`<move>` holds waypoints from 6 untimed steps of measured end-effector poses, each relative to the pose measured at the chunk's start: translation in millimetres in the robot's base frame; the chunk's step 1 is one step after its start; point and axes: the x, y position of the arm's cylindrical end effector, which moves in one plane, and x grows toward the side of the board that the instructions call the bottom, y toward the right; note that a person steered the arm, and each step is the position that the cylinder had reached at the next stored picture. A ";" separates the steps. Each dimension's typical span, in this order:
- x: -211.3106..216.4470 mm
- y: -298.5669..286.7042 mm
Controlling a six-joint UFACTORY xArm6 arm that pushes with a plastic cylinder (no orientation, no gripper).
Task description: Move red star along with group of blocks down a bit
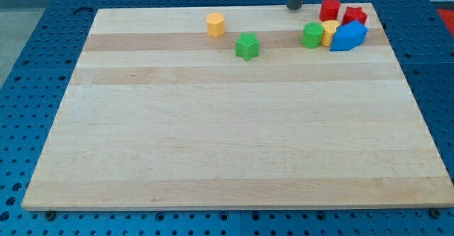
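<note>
A red star [355, 15] sits at the view's top right corner of the wooden board [234, 137]. It is in a tight group with a red block [330, 9] to its left, a yellow block [330, 32], a green round block [312, 35] and a blue block [348, 36] just below. My tip [295, 8] stands at the board's top edge, left of the red block and above the green round block, apart from both.
A yellow-orange hexagonal block [216, 24] sits near the top centre. A green star [247, 46] lies just below and right of it. Blue perforated table surrounds the board.
</note>
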 end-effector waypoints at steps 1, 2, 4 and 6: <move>-0.4 88.2; -0.2 141.0; 36.2 130.0; 105.5 -1.6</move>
